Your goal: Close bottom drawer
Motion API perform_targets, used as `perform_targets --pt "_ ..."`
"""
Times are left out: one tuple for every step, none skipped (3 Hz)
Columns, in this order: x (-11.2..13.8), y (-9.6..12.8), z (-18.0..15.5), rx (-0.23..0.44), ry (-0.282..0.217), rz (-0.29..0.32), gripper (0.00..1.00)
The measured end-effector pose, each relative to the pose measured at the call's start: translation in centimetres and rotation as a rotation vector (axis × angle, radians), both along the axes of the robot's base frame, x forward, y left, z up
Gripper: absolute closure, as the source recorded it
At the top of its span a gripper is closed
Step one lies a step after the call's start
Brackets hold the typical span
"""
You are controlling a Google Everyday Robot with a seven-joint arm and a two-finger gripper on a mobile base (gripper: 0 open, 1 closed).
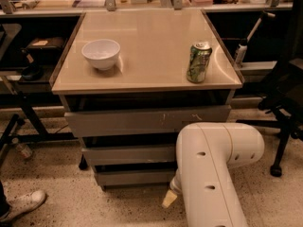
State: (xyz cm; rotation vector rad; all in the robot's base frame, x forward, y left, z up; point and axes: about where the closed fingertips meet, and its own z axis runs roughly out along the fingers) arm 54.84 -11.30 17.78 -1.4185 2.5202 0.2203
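Note:
The bottom drawer (135,178) is the lowest and narrowest of three grey drawers under the beige table top (151,56). Its plain front stands slightly forward, with a dark gap above it. My gripper (169,198) is low at the drawer's right front corner. Only a pale tip of it shows below my white arm (213,169), which hides the rest. The widest drawer front (142,121), with white scratch marks, sits at the top. The medium drawer front (128,154) sits between.
A white bowl (101,54) and a green can (198,62) stand on the table top. A black office chair (284,98) is at the right. A shoe (26,203) and black stand legs (19,126) are on the speckled floor at the left.

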Motion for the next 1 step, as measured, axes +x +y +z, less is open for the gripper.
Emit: perform_targets --pt "0.0 0.0 0.0 0.0 0.0 0.0 0.0"
